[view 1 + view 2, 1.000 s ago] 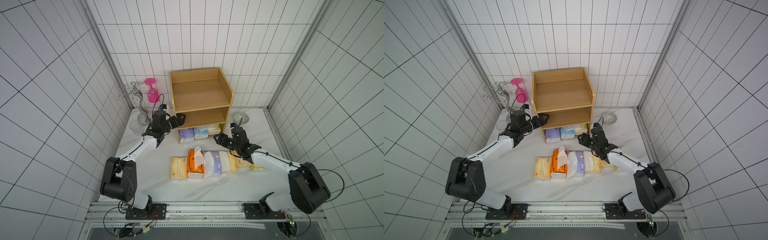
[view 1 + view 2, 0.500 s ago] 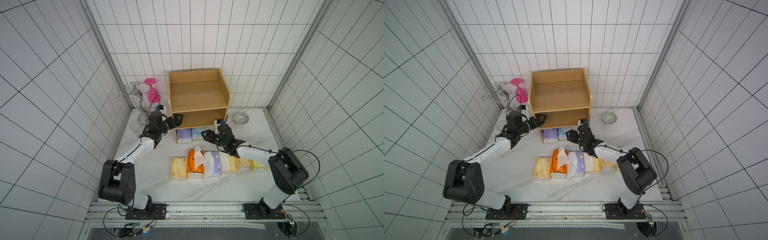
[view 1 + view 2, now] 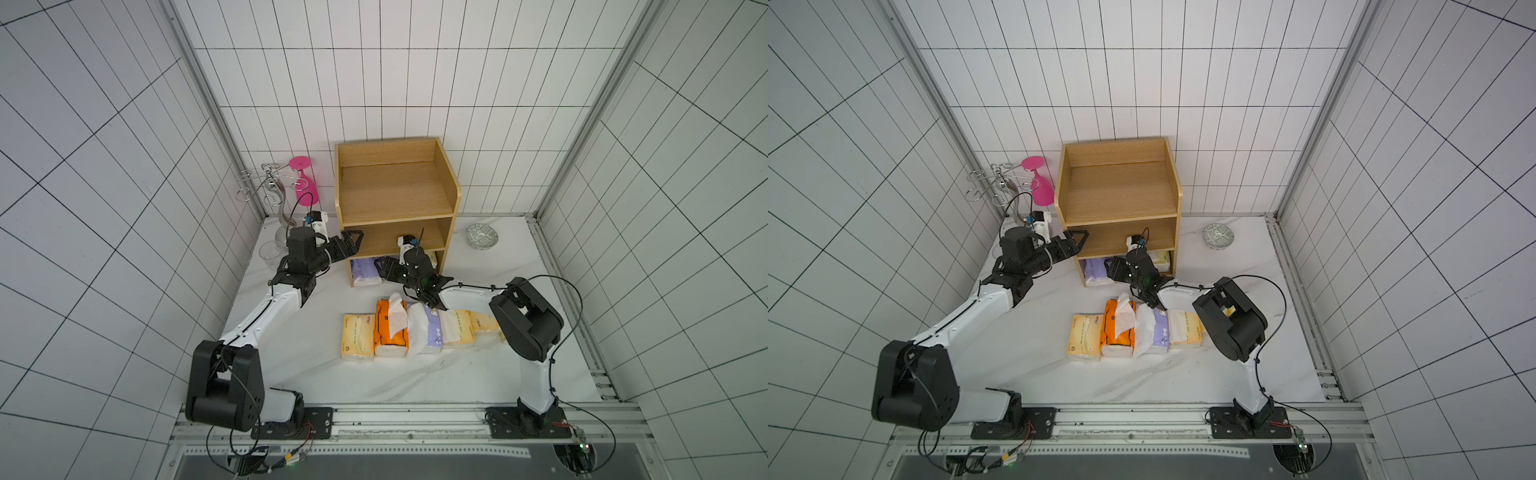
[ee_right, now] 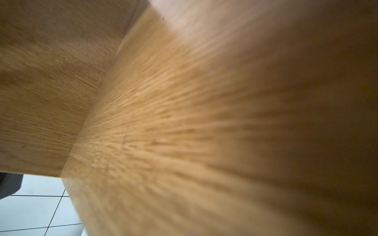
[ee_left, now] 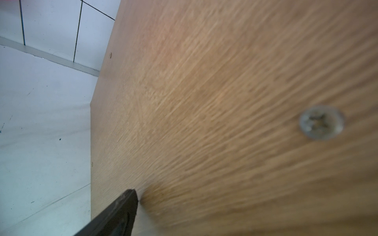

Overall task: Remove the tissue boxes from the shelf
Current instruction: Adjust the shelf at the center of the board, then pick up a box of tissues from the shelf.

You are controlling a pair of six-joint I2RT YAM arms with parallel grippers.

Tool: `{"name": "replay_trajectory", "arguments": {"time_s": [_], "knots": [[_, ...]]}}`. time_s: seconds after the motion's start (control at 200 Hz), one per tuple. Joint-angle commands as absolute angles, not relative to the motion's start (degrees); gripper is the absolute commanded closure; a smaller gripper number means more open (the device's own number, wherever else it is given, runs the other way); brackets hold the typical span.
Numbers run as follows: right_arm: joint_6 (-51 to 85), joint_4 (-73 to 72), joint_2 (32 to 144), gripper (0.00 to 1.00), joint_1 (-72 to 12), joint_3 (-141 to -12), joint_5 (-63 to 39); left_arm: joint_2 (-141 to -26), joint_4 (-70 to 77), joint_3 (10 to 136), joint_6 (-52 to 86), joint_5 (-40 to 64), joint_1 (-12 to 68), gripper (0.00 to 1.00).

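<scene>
Purple tissue pack (image 3: 365, 270) lies end-out in the shelf (image 3: 395, 195), bottom tier; right end effector (image 3: 383, 269) spread wide.

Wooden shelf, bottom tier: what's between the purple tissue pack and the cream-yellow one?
The right arm's black hand, between the purple plastic-wrapped pack and the cream-yellow pack, hiding whatever is behind. Seen in both top views.

White tiled walls (image 3: 415, 75), dark grout; pale, seemingly marbled tabletop (image 3: 436, 378); metal corner rails (image 3: 201, 83).

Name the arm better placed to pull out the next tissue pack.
Right. The right end effector is open at the light-brown wooden shelf, by its bottom tier's purple plastic-wrapped tissue pack; the left end effector is against the side panel.
</scene>
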State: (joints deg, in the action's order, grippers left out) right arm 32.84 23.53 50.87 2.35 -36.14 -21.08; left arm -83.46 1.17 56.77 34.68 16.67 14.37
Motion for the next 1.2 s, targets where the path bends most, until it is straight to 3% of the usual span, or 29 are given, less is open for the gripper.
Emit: {"name": "replay_trajectory", "arguments": {"time_s": [0.0, 0.26, 0.465, 0.89, 1.194], "knots": [[36.87, 18.98, 53.08, 0.22, -6.52, -40.54, -17.66, -85.35, 4.39, 59.53, 34.37, 17.40, 14.45, 0.05], [43.34, -1.97, 68.19, 0.30, -26.53, -43.06, -9.94, -88.30, 5.25, 62.12, 33.97, 17.39, 14.03, 0.04], [46.03, -16.51, 82.38, 0.35, -35.31, -47.50, -7.17, -87.93, 5.77, 61.34, 35.16, 17.81, 11.86, 0.04], [46.86, -26.95, 106.34, 0.40, -45.42, -61.98, -6.06, -79.18, 6.56, 54.02, 34.27, 23.73, 8.55, 0.03], [46.91, -26.72, 115.28, 0.42, -48.88, -69.57, -4.91, -78.86, 5.90, 53.61, 33.02, 25.06, 8.54, 0.02]]}}
